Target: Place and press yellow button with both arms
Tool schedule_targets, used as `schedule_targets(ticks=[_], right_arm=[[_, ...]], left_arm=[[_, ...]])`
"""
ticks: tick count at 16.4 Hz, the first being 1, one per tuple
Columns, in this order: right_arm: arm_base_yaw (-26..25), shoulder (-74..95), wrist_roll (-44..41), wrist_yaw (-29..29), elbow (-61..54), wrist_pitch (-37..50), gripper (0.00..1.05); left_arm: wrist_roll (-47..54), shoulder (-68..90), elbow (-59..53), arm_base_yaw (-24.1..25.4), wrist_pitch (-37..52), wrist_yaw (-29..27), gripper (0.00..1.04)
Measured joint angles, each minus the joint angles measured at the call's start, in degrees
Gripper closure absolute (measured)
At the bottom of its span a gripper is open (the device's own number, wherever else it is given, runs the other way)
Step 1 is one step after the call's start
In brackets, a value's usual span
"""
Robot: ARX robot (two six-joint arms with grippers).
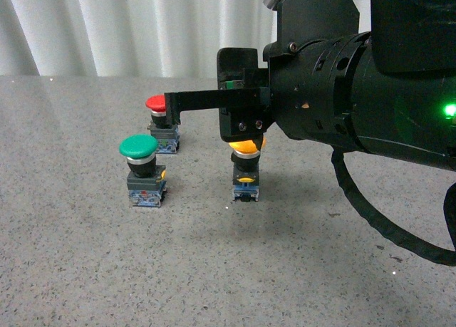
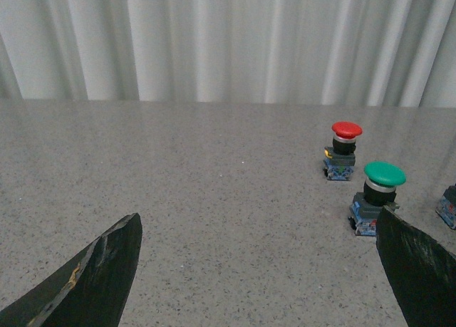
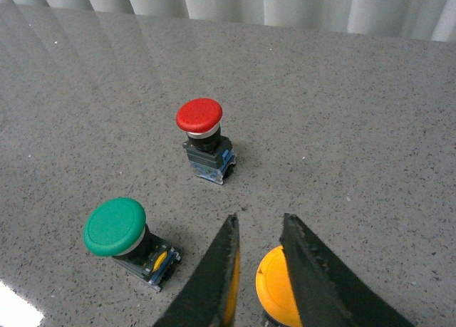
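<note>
So the yellow button [image 1: 246, 167] is standing upright on the table [image 1: 85, 270], off to the right of the green button [image 1: 142, 167], with the red button [image 1: 160, 119] further back. I'd call the "place" part done.

The right gripper [image 3: 260, 219] is sitting right over the yellow cap. Its fingers [image 3: 214, 277] are pinched nearly together with nothing between them, and the cap peeks out underneath. From the front, the underside of the gripper looks like it's touching the top of the cap, but I honestly can't tell if it's pushed in or just resting there.

The left gripper [image 2: 256, 216] is spread wide and empty, low over bare table, well away from the yellow one. If both arms are meant to take part in the press, my guess is that half is left to do.

Labels: nothing readable. There's a bit of print on the blue bases, way too small to make out.
</note>
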Motion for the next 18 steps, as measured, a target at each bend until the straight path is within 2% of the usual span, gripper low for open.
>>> schedule_targets(ticks=[2, 3, 13, 18], right_arm=[[0.09, 0.02, 0.0, 0.0, 0.04, 0.0, 0.99], [0.42, 0.04, -0.15, 0.02, 0.04, 0.07, 1.03], [0.66, 5.25, -0.24, 0.42, 1.44, 0.57, 1.03], [0.59, 5.7, -1.33, 0.42, 1.51, -2.12, 1.03]], left_arm=[[0.0, 0.0, 0.0, 0.0, 0.0, 0.0, 0.07], [0.0, 0.0, 0.0, 0.0, 0.0, 0.0, 0.07], [0.0, 0.0, 0.0, 0.0, 0.02, 0.0, 0.07], [0.0, 0.0, 0.0, 0.0, 0.02, 0.0, 0.07]])
